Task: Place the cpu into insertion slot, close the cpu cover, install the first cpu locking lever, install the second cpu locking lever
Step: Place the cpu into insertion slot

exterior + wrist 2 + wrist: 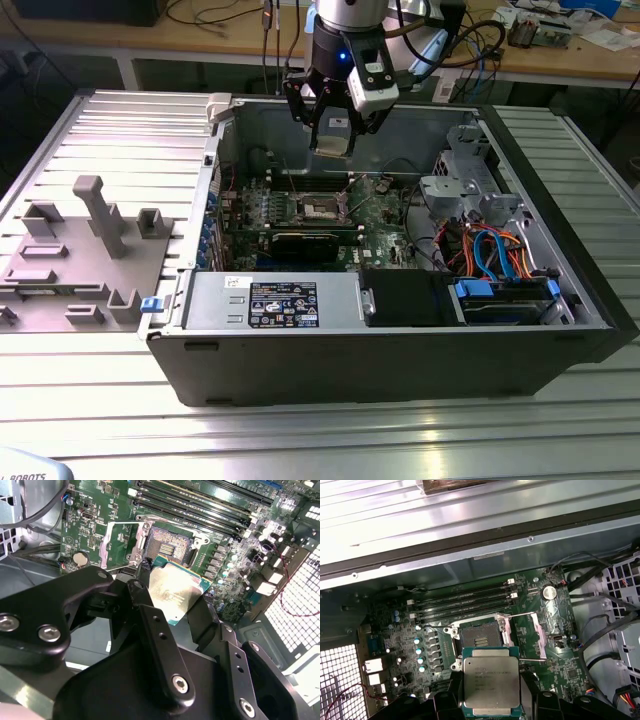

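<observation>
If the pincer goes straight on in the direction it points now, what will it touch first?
Probably the insertion slot on the green motherboard: the pincer holds the cpu above it, and nothing lies between them. Depth is unclear, so it may land slightly beside the slot.

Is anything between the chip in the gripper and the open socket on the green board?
Nothing visible. The silvery square cpu in the black gripper hangs above the dark-centred insertion slot; the silvery cpu cover is flipped open.

Robotics lab: slatted aluminium table (300, 430), cable-strewn wooden workbench (120, 42) behind
</observation>
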`<move>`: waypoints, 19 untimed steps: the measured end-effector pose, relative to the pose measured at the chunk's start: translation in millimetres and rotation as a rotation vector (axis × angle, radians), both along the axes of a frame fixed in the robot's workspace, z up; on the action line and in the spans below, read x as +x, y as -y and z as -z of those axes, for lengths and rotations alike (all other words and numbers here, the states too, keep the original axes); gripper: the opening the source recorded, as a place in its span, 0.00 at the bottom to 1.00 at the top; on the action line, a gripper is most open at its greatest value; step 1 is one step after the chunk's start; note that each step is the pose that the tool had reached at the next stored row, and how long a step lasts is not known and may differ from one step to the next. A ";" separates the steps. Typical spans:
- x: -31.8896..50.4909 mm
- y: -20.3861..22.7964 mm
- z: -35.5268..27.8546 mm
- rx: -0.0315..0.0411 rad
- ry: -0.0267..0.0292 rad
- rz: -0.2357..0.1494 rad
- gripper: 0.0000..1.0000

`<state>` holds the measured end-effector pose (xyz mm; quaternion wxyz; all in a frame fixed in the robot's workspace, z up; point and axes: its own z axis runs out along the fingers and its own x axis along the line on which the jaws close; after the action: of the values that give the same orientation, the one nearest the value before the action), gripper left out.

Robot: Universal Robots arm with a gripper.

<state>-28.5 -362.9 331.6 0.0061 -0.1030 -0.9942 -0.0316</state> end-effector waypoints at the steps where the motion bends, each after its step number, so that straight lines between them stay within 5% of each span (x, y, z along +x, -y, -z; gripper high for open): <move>1: 0.0 0.0 0.0 0.0000 0.0000 0.001 0.54; 19: 0.0 0.0 0.0 0.0000 0.0000 0.011 0.54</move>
<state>-28.5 -362.9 331.6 0.0059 -0.1085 -0.9936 -0.0317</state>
